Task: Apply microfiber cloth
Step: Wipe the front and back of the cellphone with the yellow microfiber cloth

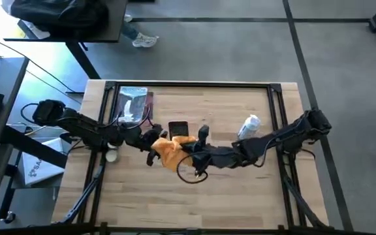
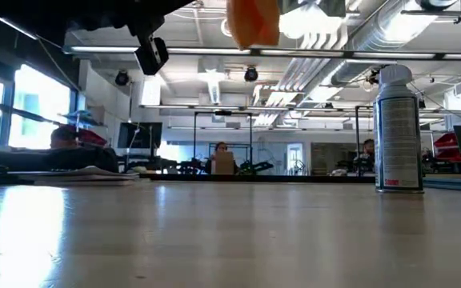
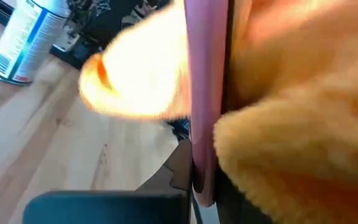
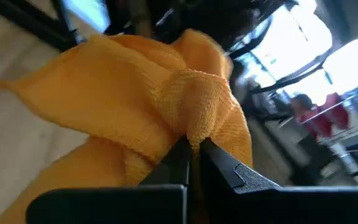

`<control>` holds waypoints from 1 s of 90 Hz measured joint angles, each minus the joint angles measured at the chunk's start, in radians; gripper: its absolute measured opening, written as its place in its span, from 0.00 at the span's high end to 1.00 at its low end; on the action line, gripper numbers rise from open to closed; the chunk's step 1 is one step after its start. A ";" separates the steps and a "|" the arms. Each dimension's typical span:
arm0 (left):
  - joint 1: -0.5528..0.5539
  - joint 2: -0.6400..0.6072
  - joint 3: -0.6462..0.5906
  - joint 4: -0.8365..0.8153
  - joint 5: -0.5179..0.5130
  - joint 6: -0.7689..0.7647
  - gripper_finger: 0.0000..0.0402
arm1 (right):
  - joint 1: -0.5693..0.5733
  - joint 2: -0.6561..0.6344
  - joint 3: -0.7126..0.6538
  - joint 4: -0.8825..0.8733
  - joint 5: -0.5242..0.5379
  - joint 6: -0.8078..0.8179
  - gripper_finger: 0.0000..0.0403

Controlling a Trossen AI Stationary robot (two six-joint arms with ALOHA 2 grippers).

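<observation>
We see both arms stretched inward, meeting mid-desk [image 1: 240, 202]: right end effector [image 4: 194, 149] clamped on the fuzzy, floppy microfiber cloth [image 4: 148, 106], lifted; left end effector [image 1: 152, 147] beside it, grip unclear

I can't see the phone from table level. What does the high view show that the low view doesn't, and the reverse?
Only the high view shows the black phone, the silvery packet, and the left gripper and right gripper meeting at the microfiber cloth. Only the low view shows the cloth lifted well above the table, and people in the room behind. Both show the cloth and the spray can.
</observation>
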 joint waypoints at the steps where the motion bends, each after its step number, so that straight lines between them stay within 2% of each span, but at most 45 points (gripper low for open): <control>1: 0.002 0.000 0.000 0.000 -0.001 0.000 0.97 | 0.003 0.000 0.000 -0.009 0.000 0.006 1.00; 14: 0.022 0.000 0.003 -0.001 -0.002 0.012 0.97 | 0.046 0.000 -0.001 -0.099 0.013 0.074 1.00; 27: 0.030 -0.004 0.008 -0.044 -0.028 0.026 0.97 | 0.081 -0.026 0.015 -0.178 0.066 0.051 1.00; 37: 0.026 0.000 0.008 -0.088 -0.036 0.022 0.97 | 0.098 -0.064 0.095 -0.274 0.233 -0.033 1.00; 50: 0.004 0.000 0.008 -0.108 -0.063 0.006 0.97 | 0.083 -0.078 0.180 -0.322 0.497 -0.253 1.00; 60: -0.014 0.000 0.006 -0.132 -0.093 -0.013 0.97 | 0.040 -0.084 0.231 -0.286 0.595 -0.375 1.00; 72: -0.028 0.004 0.005 -0.145 -0.132 -0.065 0.97 | -0.037 -0.083 0.234 -0.219 0.580 -0.391 1.00; 90: -0.028 0.024 0.004 -0.161 -0.161 -0.224 0.97 | -0.096 -0.036 0.233 -0.210 0.293 -0.246 1.00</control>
